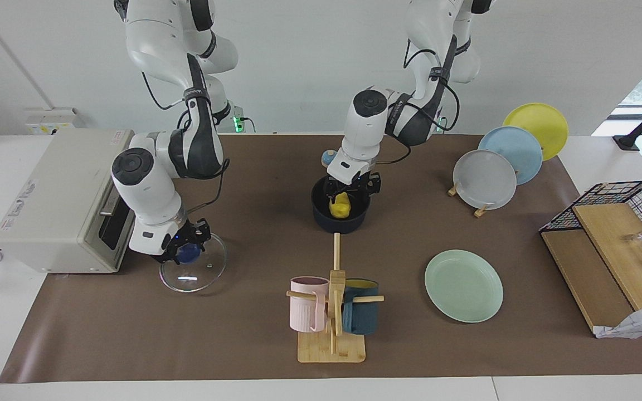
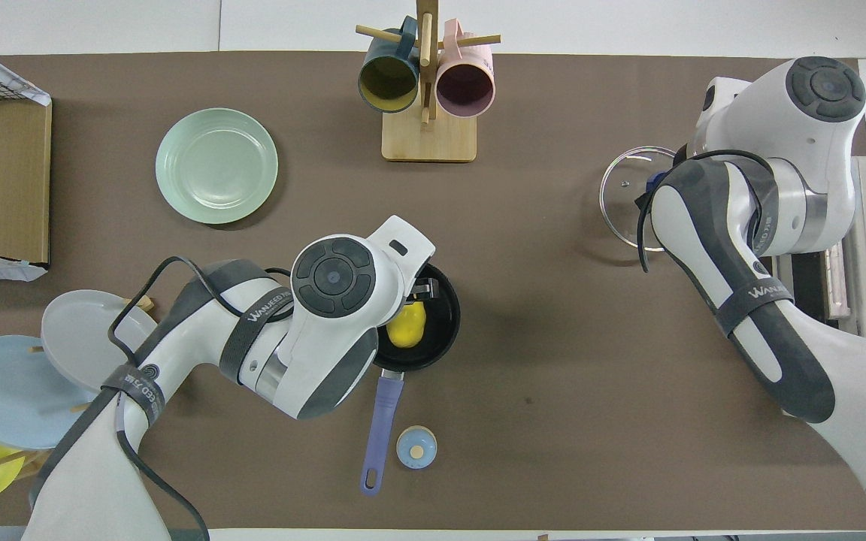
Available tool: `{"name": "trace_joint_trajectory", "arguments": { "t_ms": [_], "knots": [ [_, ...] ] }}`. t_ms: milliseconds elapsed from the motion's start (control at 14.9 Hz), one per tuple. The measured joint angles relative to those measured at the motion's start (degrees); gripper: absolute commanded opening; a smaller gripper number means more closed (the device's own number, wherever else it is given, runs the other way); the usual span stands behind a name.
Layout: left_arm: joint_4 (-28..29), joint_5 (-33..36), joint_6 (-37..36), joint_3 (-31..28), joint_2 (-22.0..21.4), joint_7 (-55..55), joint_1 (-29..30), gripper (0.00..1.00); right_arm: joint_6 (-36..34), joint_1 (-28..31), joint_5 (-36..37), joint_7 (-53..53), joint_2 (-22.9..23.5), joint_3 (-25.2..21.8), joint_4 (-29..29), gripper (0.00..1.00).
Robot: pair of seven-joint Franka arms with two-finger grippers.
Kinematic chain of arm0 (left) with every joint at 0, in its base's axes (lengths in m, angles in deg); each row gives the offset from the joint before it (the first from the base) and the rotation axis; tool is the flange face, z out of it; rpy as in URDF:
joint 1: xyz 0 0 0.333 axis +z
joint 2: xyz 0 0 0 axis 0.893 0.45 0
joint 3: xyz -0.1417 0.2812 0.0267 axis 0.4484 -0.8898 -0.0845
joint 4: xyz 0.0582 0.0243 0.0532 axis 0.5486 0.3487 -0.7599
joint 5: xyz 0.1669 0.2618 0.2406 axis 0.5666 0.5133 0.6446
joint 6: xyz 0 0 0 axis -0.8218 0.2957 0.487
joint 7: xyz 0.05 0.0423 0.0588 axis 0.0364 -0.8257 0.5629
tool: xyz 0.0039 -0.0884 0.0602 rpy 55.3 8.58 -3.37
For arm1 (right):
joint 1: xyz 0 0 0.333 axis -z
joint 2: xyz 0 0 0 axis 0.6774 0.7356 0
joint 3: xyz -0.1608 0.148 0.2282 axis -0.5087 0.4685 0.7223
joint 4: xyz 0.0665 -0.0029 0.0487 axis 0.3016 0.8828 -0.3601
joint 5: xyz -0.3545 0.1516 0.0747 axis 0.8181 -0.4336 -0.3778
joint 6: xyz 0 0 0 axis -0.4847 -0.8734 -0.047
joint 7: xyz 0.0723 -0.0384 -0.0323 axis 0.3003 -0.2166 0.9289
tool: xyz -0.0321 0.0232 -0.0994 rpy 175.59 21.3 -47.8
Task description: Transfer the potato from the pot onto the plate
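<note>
1. Potato (image 1: 340, 205) sits inside the pot (image 1: 341, 220), centre of the facing view.
2. Left gripper (image 1: 350, 189) is just above the pot, fingers spread, not yet around the potato.
3. Right gripper (image 1: 184, 248), lower left of the facing view, is clamped on the glass lid's (image 1: 193, 271) blue knob.
4. Plate (image 1: 463, 285) lies bare at lower right.

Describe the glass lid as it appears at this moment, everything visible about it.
The glass lid is round, clear, with a thin metal rim, a small vent hole and a blue knob. The right gripper is shut on the knob. The lid is tilted, in front of the toaster oven, toward the right arm's end of the table; whether it touches the table is unclear.
</note>
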Motion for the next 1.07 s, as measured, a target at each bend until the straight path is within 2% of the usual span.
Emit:
{"name": "trace_joint_trajectory", "arguments": {
  "t_ms": [536, 603, 670, 737, 804, 1072],
  "knots": [
    [0.12, 0.00, 1.67, 0.01, 2.69, -2.47, -1.52, 1.00, 5.21, -0.01, -0.10, 0.23, 1.54, -0.27, 3.60, 0.58],
    [0.12, 0.00, 1.70, 0.02, 2.93, -2.47, -1.62, 1.00, 5.94, 0.00, -0.10, 0.28, 1.67, -0.51, 4.16, 0.64],
    [0.13, 0.00, 1.70, 0.02, 3.05, -2.47, -1.73, 1.00, 6.49, 0.00, -0.10, 0.37, 1.66, -0.65, 4.48, 0.81],
    [0.13, 0.00, 1.70, 0.01, 3.11, -2.47, -1.85, 1.00, 6.52, 0.00, -0.10, 0.37, 1.63, -0.71, 4.52, 0.93],
    [0.17, 0.00, 1.70, 0.01, 3.14, -2.47, -2.03, 1.00, 6.52, 0.00, -0.10, 0.37, 1.63, -0.77, 4.54, 1.00],
    [1.85, 0.00, 1.92, -0.01, 3.18, -2.47, -3.59, 1.00, 6.05, 0.00, -0.59, 0.37, 1.33, -0.83, 4.43, 1.00]
  ]
}}
